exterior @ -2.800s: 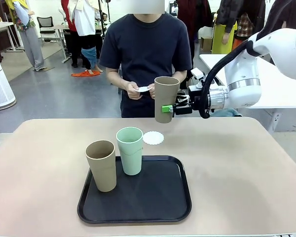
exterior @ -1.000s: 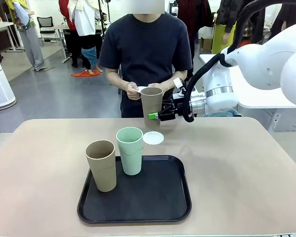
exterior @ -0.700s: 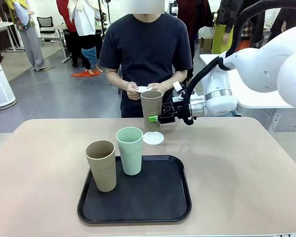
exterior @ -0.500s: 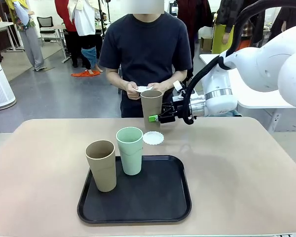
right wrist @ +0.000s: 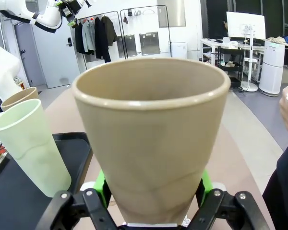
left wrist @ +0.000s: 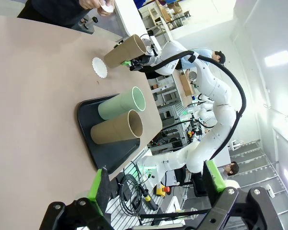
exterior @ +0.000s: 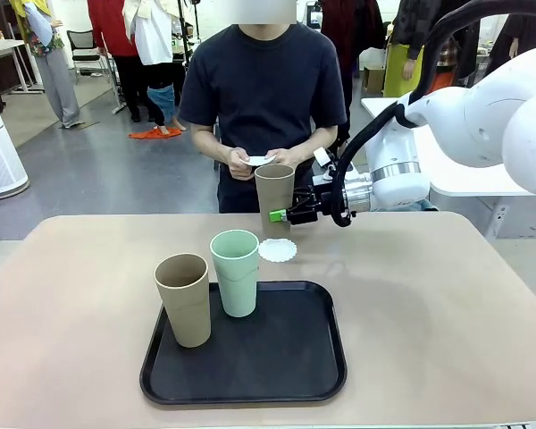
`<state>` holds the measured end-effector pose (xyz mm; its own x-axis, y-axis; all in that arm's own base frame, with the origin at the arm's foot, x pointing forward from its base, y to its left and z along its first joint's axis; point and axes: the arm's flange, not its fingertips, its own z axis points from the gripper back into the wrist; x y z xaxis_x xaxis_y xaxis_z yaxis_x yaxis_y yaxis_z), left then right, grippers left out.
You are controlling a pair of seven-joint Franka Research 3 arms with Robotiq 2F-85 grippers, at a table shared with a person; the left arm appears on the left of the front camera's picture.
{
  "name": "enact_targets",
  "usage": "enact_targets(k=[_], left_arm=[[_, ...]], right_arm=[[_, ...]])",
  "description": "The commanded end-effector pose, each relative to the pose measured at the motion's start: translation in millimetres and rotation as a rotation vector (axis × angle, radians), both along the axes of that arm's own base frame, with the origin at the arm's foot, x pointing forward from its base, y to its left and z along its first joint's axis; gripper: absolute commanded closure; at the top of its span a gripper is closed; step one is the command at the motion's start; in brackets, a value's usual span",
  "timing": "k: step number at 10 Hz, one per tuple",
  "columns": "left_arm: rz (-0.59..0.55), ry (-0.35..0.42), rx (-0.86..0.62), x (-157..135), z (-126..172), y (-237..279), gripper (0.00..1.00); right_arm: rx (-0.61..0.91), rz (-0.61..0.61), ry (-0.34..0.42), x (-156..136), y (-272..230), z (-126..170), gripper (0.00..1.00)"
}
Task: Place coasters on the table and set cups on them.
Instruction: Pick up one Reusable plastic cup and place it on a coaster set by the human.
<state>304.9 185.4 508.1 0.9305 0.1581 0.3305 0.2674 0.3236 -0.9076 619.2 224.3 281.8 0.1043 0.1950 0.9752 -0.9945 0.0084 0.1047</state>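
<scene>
My right gripper point(exterior: 280, 214) is shut on a tan cup point(exterior: 274, 197), held upright with its base at the far edge of a white scalloped coaster point(exterior: 278, 250) on the table point(exterior: 447, 295); I cannot tell if they touch. In the right wrist view this cup point(right wrist: 151, 139) sits between the green pads point(right wrist: 205, 184). A second tan cup point(exterior: 183, 299) and a mint cup point(exterior: 236, 273) stand on the black tray point(exterior: 277, 366). The person holds more coasters point(exterior: 260, 161) in both hands. My left gripper point(left wrist: 156, 182) is open, high above the table, looking down on the tray point(left wrist: 110, 153).
The person stands at the far table edge, right behind the held cup. A white table point(exterior: 500, 165) is behind my right arm. Bare tabletop lies left and right of the tray. Other people stand far off in the room.
Over the last three seconds my right arm has carried the tan cup leftward and down. In the last second it sank a little more, over the coaster.
</scene>
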Motion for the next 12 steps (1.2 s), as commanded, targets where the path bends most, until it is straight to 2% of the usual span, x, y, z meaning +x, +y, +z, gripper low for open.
enact_targets(k=[1, 7, 12], left_arm=[[0.001, -0.007, -0.015, -1, 2, 1, 0.00], [0.001, -0.007, -0.015, -1, 2, 1, 0.00], [0.001, -0.007, -0.015, -1, 2, 1, 0.00]], right_arm=[[0.034, 0.030, -0.026, 0, 1, -12, 0.18], [0.044, 0.038, -0.035, -2, 3, -34, 0.18], [0.042, 0.060, -0.012, -3, 4, -45, 0.18]])
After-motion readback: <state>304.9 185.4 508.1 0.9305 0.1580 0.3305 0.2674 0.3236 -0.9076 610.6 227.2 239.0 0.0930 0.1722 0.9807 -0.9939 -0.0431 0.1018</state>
